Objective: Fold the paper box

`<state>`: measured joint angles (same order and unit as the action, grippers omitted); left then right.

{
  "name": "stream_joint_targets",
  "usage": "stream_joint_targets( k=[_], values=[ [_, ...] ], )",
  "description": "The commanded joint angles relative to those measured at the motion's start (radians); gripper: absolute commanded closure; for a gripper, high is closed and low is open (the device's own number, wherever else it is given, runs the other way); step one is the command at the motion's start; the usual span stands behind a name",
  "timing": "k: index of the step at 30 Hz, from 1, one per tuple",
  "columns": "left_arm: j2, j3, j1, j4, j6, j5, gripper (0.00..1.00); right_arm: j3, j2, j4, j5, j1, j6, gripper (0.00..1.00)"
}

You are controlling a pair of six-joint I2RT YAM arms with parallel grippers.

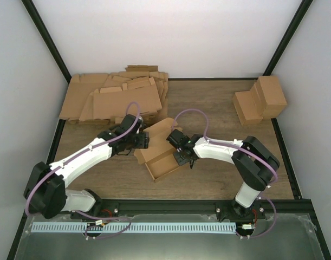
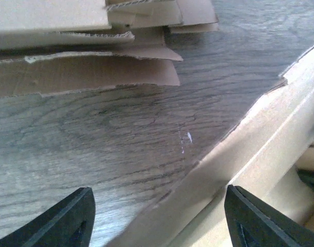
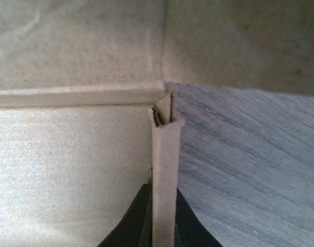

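Partly folded paper box (image 1: 164, 158) at the middle of the wooden table (image 1: 219, 179), between the two grippers and set at a slant to the table's edges: one plain brown cardboard piece, its near part raised into a shallow open tray with low walls, and a broad panel reaching from the tray toward the far left. The tray shows only its own bare cardboard floor (image 3: 69, 175). The right gripper (image 3: 163, 226) is clamped on a doubled side wall of the tray, a finger on each face of it. The left gripper (image 2: 159, 224), at the box's left side, stands with its fingers (image 2: 69, 221) wide apart, the wood grain showing between them and a box edge (image 2: 270, 139) running past the right-hand finger. Far left: one loose heap of flat cardboard sheets (image 1: 119, 97), just beyond the left gripper. Far right: at least two finished cardboard boxes (image 1: 261, 99), touching one another, well apart from the paper box.
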<state>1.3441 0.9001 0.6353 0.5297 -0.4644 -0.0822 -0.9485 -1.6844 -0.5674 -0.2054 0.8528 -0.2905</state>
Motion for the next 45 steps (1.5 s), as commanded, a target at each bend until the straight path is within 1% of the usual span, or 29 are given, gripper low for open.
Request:
stream_joint_targets(
  k=[1,4,6,8,9,11,12,14,16,20,24,27,32,34,37,39,43,45],
  values=[
    [-0.108,0.035,0.001,-0.007,0.001,-0.002,0.23,0.0,0.038,0.007,-0.063,0.005,-0.041,0.99],
    [-0.187,0.05,0.001,0.018,-0.004,-0.018,0.13,-0.003,0.046,0.015,-0.069,-0.012,-0.071,0.99],
    [-0.222,0.056,0.001,0.035,-0.007,-0.027,0.08,-0.005,0.05,0.022,-0.06,-0.042,-0.094,0.99],
    [-0.248,0.056,0.001,0.054,-0.008,-0.036,0.04,-0.006,0.054,0.04,-0.048,-0.071,-0.119,0.99],
    [-0.288,0.044,0.001,0.069,-0.008,-0.051,0.01,-0.004,0.056,0.061,-0.011,-0.097,-0.141,0.99],
    [-0.33,0.014,0.001,0.055,-0.004,-0.052,0.0,0.002,0.063,0.074,0.007,-0.098,-0.148,0.94],
    [-0.351,-0.002,0.001,0.046,-0.002,-0.051,0.0,0.007,0.07,0.082,0.018,-0.098,-0.146,0.91],
    [-0.383,-0.035,0.001,0.032,0.002,-0.039,0.0,0.023,0.094,0.095,0.036,-0.098,-0.141,0.72],
    [-0.391,-0.059,0.002,0.028,0.003,-0.027,0.0,0.044,0.137,0.115,0.05,-0.098,-0.129,0.56],
    [-0.374,-0.095,0.001,0.022,-0.014,-0.01,0.0,0.079,0.255,0.141,0.056,-0.1,-0.104,0.43],
    [-0.351,-0.121,0.001,0.007,-0.031,0.013,0.02,0.088,0.348,0.158,0.124,-0.127,-0.059,0.32],
    [-0.32,-0.127,0.001,-0.002,-0.038,0.025,0.09,0.073,0.383,0.167,0.164,-0.156,-0.018,0.21],
    [-0.244,-0.102,0.001,-0.007,-0.046,0.029,0.27,0.001,0.365,0.152,0.21,-0.251,0.035,0.18],
    [-0.219,-0.079,0.001,0.0,-0.055,0.0,0.29,-0.032,0.341,0.15,0.264,-0.302,0.062,0.13],
    [-0.181,-0.049,0.001,-0.001,-0.056,-0.007,0.32,-0.067,0.313,0.147,0.335,-0.367,0.109,0.05],
    [-0.151,-0.028,0.001,0.001,-0.056,-0.006,0.35,-0.095,0.288,0.143,0.389,-0.408,0.136,0.06],
    [-0.094,0.002,0.001,0.0,-0.053,0.003,0.39,-0.154,0.219,0.119,0.422,-0.431,0.157,0.17],
    [-0.072,0.015,0.0,-0.002,-0.047,0.016,0.41,-0.172,0.184,0.113,0.416,-0.429,0.172,0.21]
  ],
)
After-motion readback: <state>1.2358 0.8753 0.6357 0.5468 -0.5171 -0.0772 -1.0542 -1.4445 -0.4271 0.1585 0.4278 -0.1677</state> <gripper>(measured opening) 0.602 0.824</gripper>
